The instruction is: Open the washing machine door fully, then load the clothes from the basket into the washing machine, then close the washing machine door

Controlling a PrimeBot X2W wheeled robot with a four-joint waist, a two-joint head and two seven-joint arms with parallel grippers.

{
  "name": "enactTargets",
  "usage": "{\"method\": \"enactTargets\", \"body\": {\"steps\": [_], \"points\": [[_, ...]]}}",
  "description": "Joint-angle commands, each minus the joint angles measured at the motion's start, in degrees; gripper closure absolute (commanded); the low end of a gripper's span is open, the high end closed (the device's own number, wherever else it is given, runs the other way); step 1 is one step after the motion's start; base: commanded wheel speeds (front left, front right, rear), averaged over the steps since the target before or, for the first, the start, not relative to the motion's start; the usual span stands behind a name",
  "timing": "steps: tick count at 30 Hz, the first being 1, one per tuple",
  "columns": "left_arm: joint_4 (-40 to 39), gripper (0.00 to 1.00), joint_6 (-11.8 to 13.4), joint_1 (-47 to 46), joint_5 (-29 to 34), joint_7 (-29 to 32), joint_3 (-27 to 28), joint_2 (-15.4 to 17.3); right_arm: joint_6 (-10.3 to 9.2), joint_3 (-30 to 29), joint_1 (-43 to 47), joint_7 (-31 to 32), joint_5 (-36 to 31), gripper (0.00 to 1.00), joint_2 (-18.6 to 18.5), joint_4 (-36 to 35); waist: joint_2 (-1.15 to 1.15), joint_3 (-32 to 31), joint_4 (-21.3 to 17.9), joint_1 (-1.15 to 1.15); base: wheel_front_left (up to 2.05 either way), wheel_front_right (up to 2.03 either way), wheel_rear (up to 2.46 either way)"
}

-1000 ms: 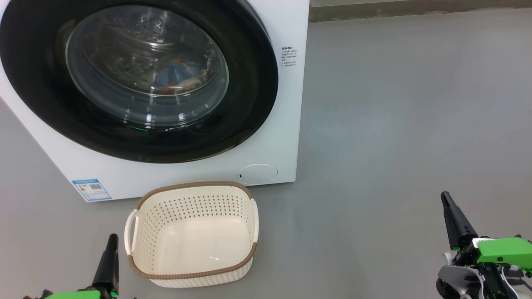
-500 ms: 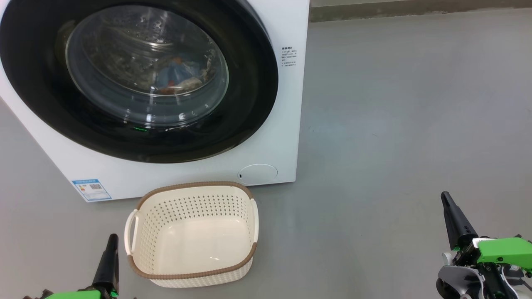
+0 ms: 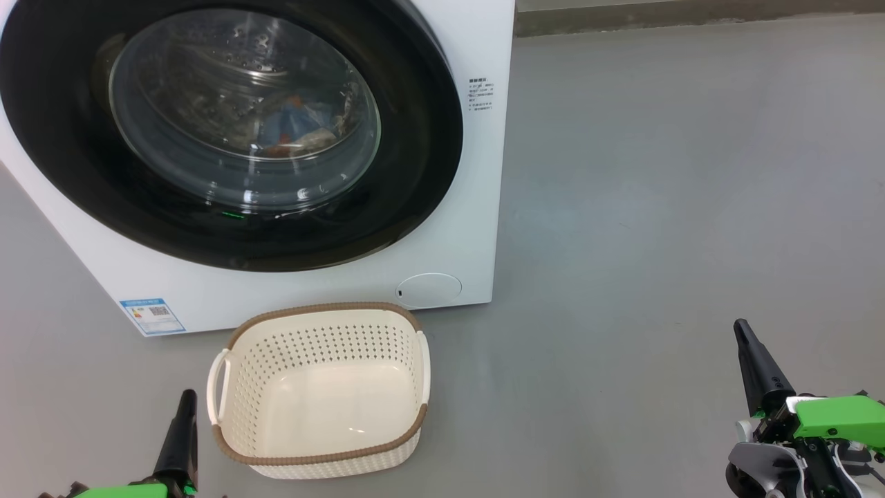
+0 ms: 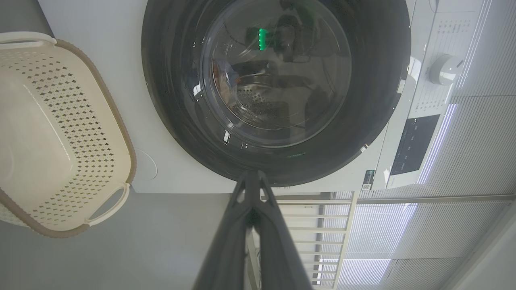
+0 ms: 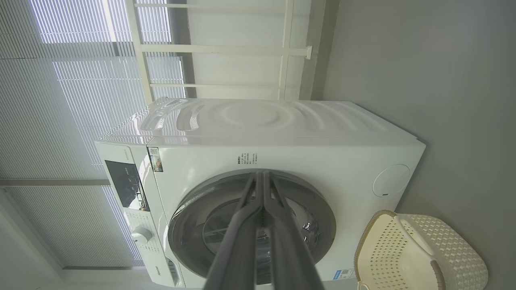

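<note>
The white washing machine (image 3: 477, 173) fills the upper left of the head view, its round black door (image 3: 415, 138) closed flat against the front. Through the glass I see blue and orange-brown clothes (image 3: 297, 128) lying in the drum. The cream basket (image 3: 318, 387) with a brown rim stands empty on the floor before the machine. My left gripper (image 3: 185, 398) is shut at the lower left, just left of the basket. My right gripper (image 3: 741, 326) is shut at the lower right, far from the machine. Both wrist views show the machine (image 4: 121, 80) (image 5: 282, 149), the door (image 4: 371, 100) (image 5: 322, 213) and the basket (image 4: 60, 133) (image 5: 419, 253), with each gripper (image 4: 252, 174) (image 5: 262, 175) pressed together.
Grey floor (image 3: 657, 207) stretches to the right of the machine. A wall base (image 3: 691, 14) runs along the top right. The machine's control panel (image 4: 411, 145) and dial (image 4: 443, 68) show in the left wrist view, and white blinds (image 5: 60, 80) stand behind the machine.
</note>
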Motion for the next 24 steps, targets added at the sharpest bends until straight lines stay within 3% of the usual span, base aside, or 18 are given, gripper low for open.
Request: {"method": "enactTargets", "body": {"steps": [1,24], "points": [[-1.8,1.0,-0.1,-2.4,-0.5,0.3,1.8,0.5,0.1,1.0,-0.7,0.4,-0.2,1.0,-0.5,-1.7,0.0,0.0,0.0,0.0,0.0,0.0,0.0],[-1.8,1.0,-0.1,-2.4,-0.5,0.3,1.8,0.5,0.1,1.0,-0.7,0.4,-0.3,1.0,-0.4,-1.7,0.0,0.0,0.0,0.0,0.0,0.0,0.0]]}}
